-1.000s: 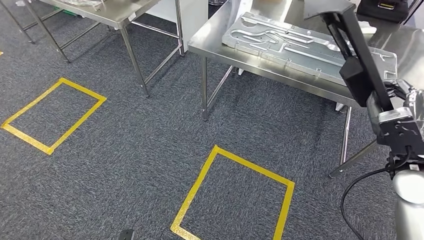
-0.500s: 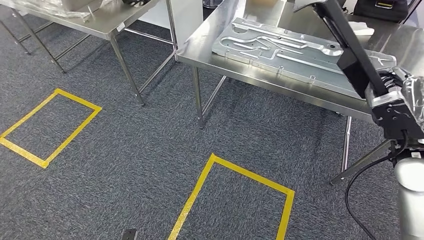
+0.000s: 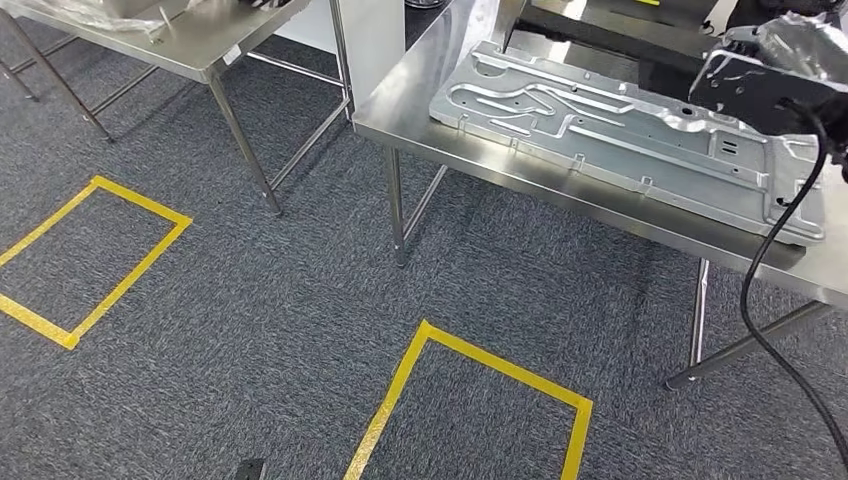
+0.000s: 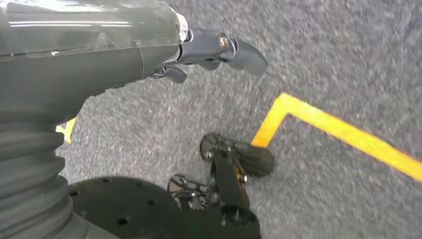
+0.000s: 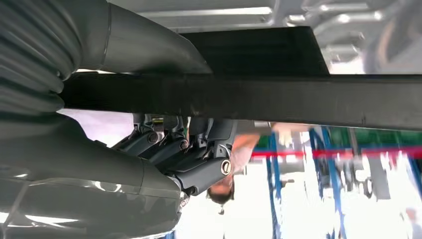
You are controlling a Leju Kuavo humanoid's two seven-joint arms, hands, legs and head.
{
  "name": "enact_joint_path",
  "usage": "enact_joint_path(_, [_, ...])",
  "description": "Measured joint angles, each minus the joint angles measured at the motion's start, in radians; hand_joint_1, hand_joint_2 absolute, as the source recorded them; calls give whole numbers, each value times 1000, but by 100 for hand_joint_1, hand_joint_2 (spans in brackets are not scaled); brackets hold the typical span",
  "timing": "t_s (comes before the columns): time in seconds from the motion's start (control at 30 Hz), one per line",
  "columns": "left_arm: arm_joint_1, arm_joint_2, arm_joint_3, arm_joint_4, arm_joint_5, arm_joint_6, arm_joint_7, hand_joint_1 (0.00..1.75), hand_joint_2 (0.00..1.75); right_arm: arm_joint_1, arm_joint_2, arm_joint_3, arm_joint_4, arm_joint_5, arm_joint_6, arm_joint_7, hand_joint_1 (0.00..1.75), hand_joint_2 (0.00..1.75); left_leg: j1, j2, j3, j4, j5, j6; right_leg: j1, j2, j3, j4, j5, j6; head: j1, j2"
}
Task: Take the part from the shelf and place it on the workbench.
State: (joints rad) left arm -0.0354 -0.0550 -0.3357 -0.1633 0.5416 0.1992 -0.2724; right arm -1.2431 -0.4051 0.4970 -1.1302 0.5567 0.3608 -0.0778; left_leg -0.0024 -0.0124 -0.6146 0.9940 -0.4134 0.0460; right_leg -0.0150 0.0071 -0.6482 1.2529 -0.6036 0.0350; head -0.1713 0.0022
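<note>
A long black bar-shaped part (image 3: 600, 40) lies nearly level over the far side of the steel workbench (image 3: 400, 110). My right hand (image 3: 770, 65) grips it at its right end. Up close, the black part (image 5: 249, 97) sits between the thick thumb and the dark fingers (image 5: 174, 149). Whether the part touches the bench top I cannot tell. My left hand (image 4: 199, 50) hangs over the carpet with nothing in it, its fingers apart.
A large pressed silver panel (image 3: 620, 140) covers much of the workbench's front. A second steel table (image 3: 200, 45) stands at the upper left. Yellow tape squares (image 3: 480, 360) mark the grey carpet. A black cable (image 3: 770, 250) hangs from my right arm.
The view has drifted slightly. My right hand has risen and swung the black part from steeply tilted to nearly level over the bench's far side.
</note>
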Motion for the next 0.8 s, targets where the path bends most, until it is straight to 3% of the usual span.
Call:
enact_joint_path(0.03, [3, 0, 0, 0, 0, -2, 0, 0, 175, -22, -5, 32, 22, -6, 26, -4, 175, 175, 0, -3, 16, -3, -11, 0, 0, 0, -26, 20, -33, -1, 0, 0])
enact_joint_path(0.07, [6, 0, 0, 0, 1, -3, 0, 0, 175, -42, -10, 65, 42, -12, 46, -8, 175, 175, 1, -6, 32, -5, -22, -1, 0, 0, -41, 12, -49, -1, 0, 0])
enact_joint_path(0.1, [9, 0, 0, 0, 2, -3, 0, 0, 175, -62, -16, 96, 59, -17, 59, -12, 175, 175, 1, -9, 49, -5, -34, -3, -1, -1, -48, -25, -35, -2, 0, 0])
enact_joint_path(0.13, [11, 0, 0, 0, 3, -4, -1, 0, 175, -81, -21, 121, 72, -21, 64, -15, 175, 175, 1, -10, 63, -5, -46, -4, -1, -3, -48, -81, 14, -2, 0, 0])
enact_joint_path(0.2, [14, 1, 0, 0, 5, -4, -4, 0, 175, -119, -27, 166, 100, -26, 65, -20, 175, 175, 0, -12, 85, -5, -69, -11, 2, -12, -47, -204, 166, -7, 0, 0])
enact_joint_path(0.23, [14, 1, 0, 0, 9, -4, -5, 0, 175, -134, -28, 186, 111, -28, 62, -21, 175, 175, -1, -12, 93, -7, -79, -17, 7, -15, -45, -239, 219, -13, 0, 0])
enact_joint_path(0.27, [13, 1, 0, 0, 12, -4, -7, 0, 175, -146, -29, 205, 121, -28, 58, -22, 175, 175, -1, -11, 102, -8, -86, -24, 11, -15, -42, -257, 244, -21, 0, 0])
enact_joint_path(0.37, [5, 1, 0, 0, 19, -4, -12, 0, 175, -174, -28, 244, 137, -29, 42, -26, 175, 175, 1, -6, 104, 23, -92, -41, 11, -9, -12, -262, 222, -43, -1, 0])
enact_joint_path(0.43, [0, 2, 0, 0, 19, -4, -13, 0, 175, -184, -28, 264, 147, -30, 26, -30, 175, 175, 4, 1, 46, 132, -105, -55, 7, -8, 15, -268, 205, -53, -2, 0])
enact_joint_path(0.5, [-1, 2, 0, 0, 19, -4, -13, 0, 175, -181, -28, 284, 160, -30, 17, -32, 175, 175, 7, 7, -35, 259, -156, -66, 7, -7, 45, -270, 182, -57, -2, 0])
enact_joint_path(0.57, [1, 2, 0, 0, 19, -4, -13, 0, 175, -174, -28, 301, 171, -29, 11, -33, 175, 175, 8, 8, -87, 293, -194, -64, 8, -2, 77, -270, 157, -58, -2, 0])
enact_joint_path(0.6, [2, 2, 0, 0, 19, -4, -14, 0, 175, -171, -28, 306, 175, -29, 4, -33, 175, 175, 6, 8, -96, 263, -183, -58, 9, 0, 93, -270, 144, -57, -2, 0])
enact_joint_path(0.63, [5, 2, 0, 0, 19, -4, -14, 0, 175, -170, -28, 311, 178, -28, -5, -33, 175, 175, 3, 7, -94, 206, -145, -49, 10, 3, 110, -270, 131, -56, -2, 0])
enact_joint_path(0.7, [12, 6, 0, 1, 19, -4, -14, 0, 175, -163, -30, 316, 184, -26, -27, -32, 175, 175, -9, 5, -81, 71, -10, -24, 13, 8, 138, -271, 107, -53, -2, 0])
enact_joint_path(0.73, [14, 8, 0, 2, 18, -4, -14, 0, 175, -158, -33, 317, 186, -24, -37, -31, 175, 175, -13, 3, -73, 28, 41, -15, 14, 10, 148, -273, 95, -48, -2, 0])
enact_joint_path(0.77, [14, 10, 0, 2, 18, -5, -14, 0, 175, -151, -35, 318, 188, -22, -46, -28, 175, 175, -17, 4, -67, 4, 70, -9, 14, 12, 157, -273, 87, -42, -2, 0])
enact_joint_path(0.8, [13, 11, 0, 2, 18, -5, -13, 0, 175, -146, -39, 317, 188, -20, -53, -25, 175, 175, -19, 4, -59, -1, 68, -6, 14, 14, 164, -272, 84, -36, -2, 0])
